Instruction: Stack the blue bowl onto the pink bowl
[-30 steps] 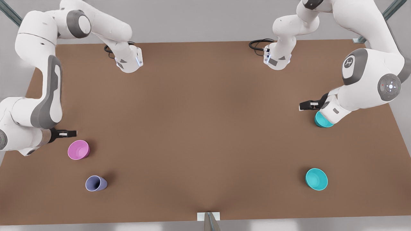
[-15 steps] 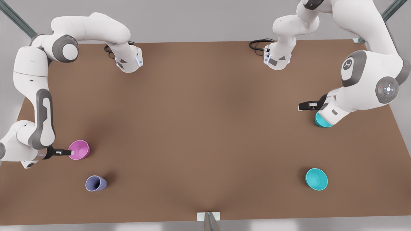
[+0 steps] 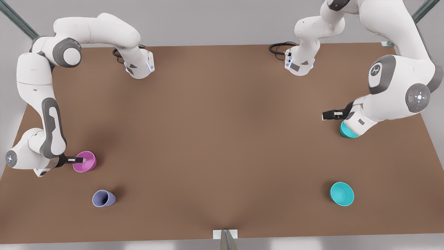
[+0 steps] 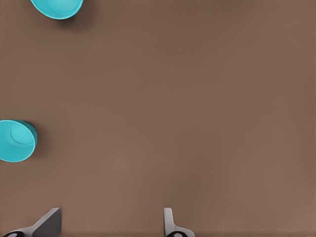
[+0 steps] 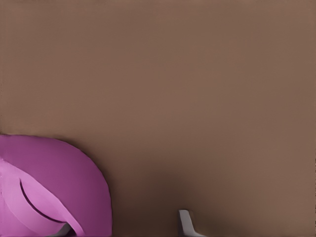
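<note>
The right gripper (image 3: 80, 160) straddles the pink bowl's (image 3: 85, 161) nine o'clock rim, unclosed; left gripper (image 3: 327, 115) open above the table (image 3: 222, 139). The bowl is likely light, stiff and slippery.

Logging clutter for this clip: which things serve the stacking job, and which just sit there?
Job: pink bowl, at the right gripper; blue bowl by the left gripper.
Idle: second teal bowl; lavender cup.
</note>
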